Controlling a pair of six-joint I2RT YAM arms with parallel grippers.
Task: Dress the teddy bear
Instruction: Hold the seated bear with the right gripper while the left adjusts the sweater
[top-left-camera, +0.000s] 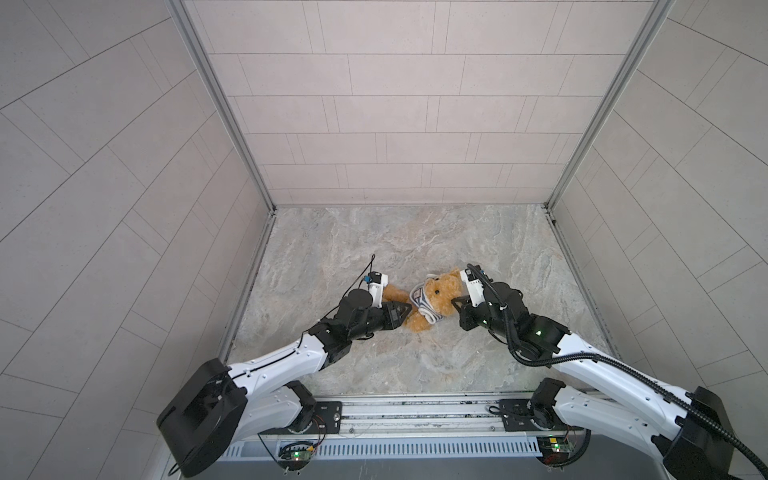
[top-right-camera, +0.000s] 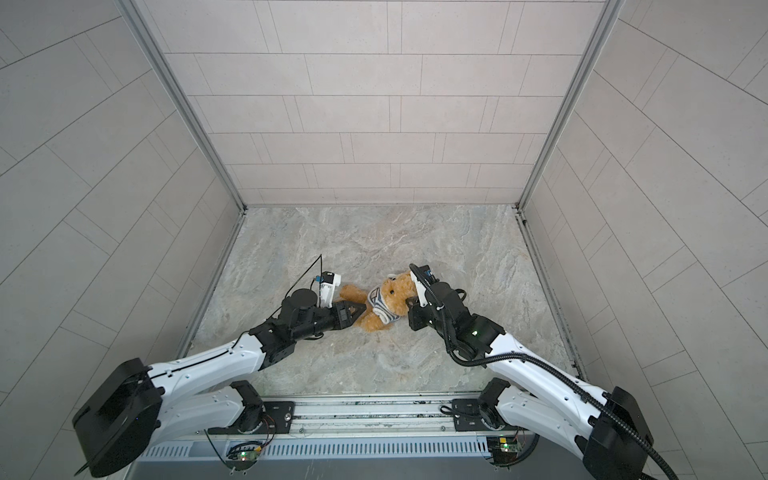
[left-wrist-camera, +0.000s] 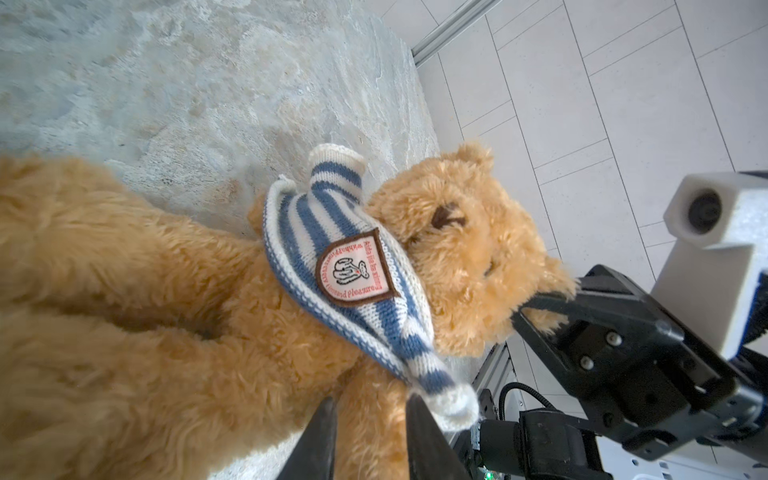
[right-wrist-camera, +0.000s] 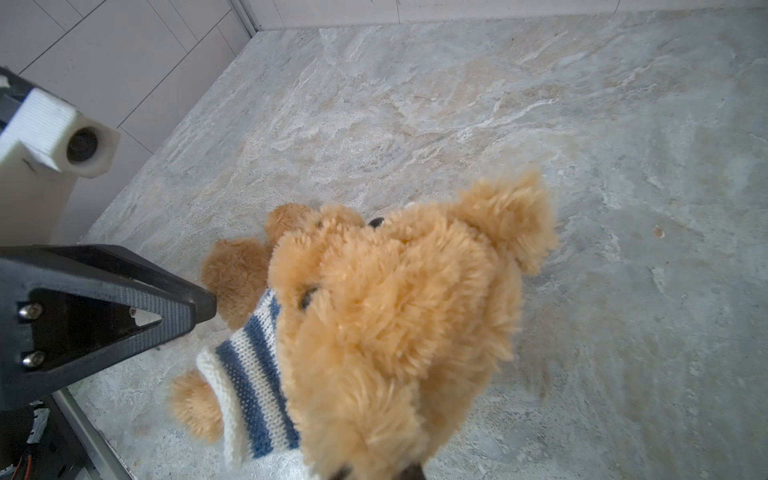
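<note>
Small fluffy golden-brown plush teddy bear (top-left-camera: 441, 291) near the middle of the grey marbled tabletop (top-left-camera: 374, 249), blue-and-white striped knitted shirt (top-left-camera: 419, 301) bunched around its neck, head pinched by the closed right gripper (top-left-camera: 454, 300), left gripper (top-left-camera: 409, 308) jaws slightly parted just beside a sleeve.

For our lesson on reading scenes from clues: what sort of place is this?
Most likely a robot test booth, not a home. Tile-patterned panel walls box in a marble-look tabletop, two robot arms are mounted on a metal rail at its front edge, and a teddy bear lies there.
</note>
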